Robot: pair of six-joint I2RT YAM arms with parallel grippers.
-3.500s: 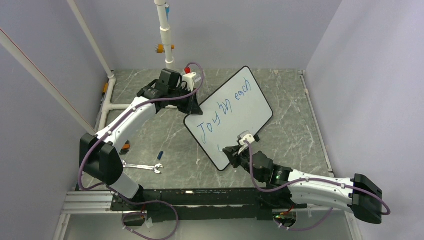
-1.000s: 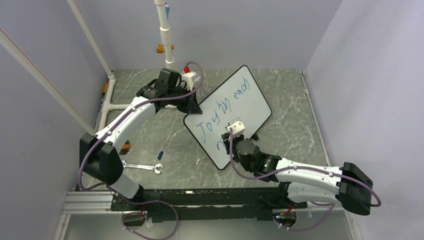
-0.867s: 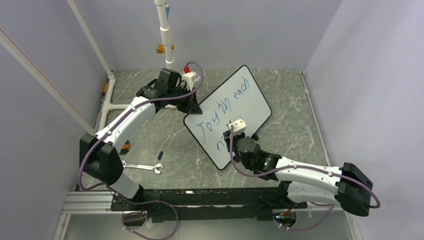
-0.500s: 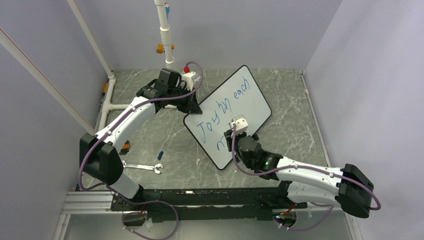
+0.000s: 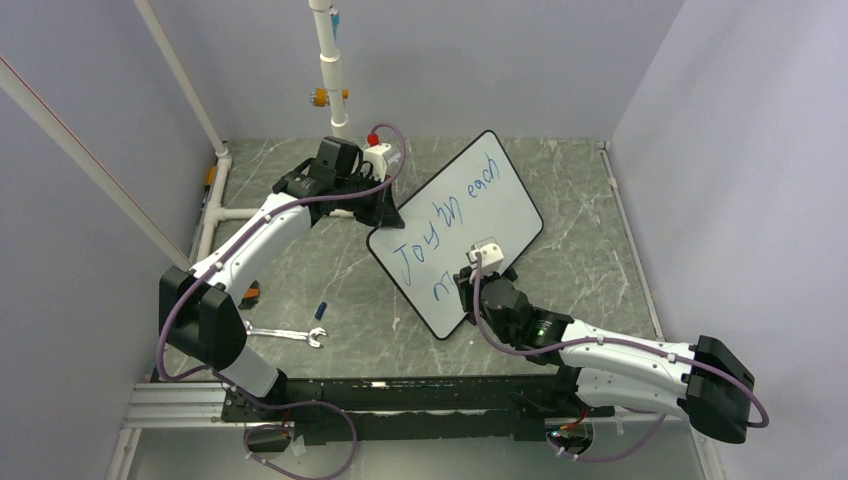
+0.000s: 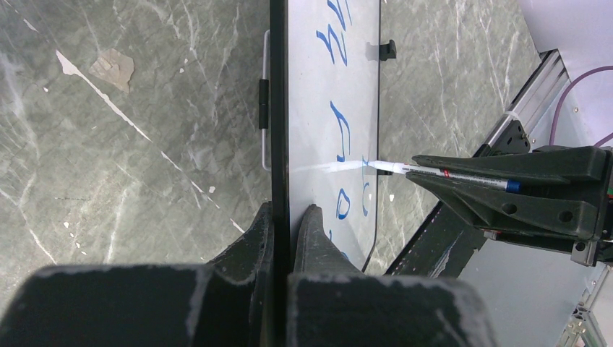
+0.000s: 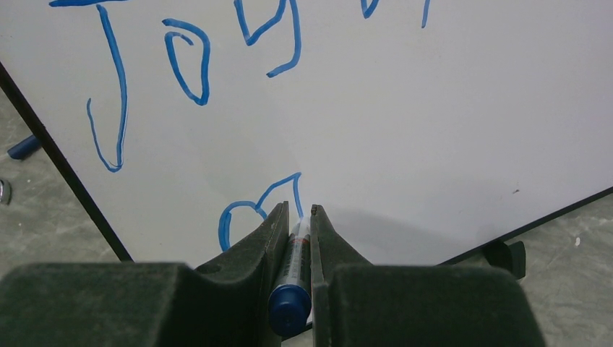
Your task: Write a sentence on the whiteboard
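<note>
While the left gripper clamps the thin black rim of the large glossy white whiteboard at its upper long edge near the left corner, one finger on each face in the left wrist view, the right gripper pinches a slim white-barrelled marker with a blue end between narrow jaws. It presses the marker's tip to the board near the lower left corner. That board sits mid-way across the grey marbled table, between the two arms, with its long axis running from near-left to far-right in the overhead view; how steeply it is tilted I cannot tell. On it the sentence in blue slanted handwriting reads "Joy in each" along that axis. Beneath the "Jo" there is only a first humped stroke of a second line, and the tip rests at its right end. What matters for the coming move is that the bare white surface lies to the right of the tip, along the long axis and parallel under the upper line. The bottom rim runs close below. The marker's barrel lies roughly square to that line. My judgement is that the right arm, already in place, should carry the strokes rightward with little room to drift down, and the left hold must stay firm.
</note>
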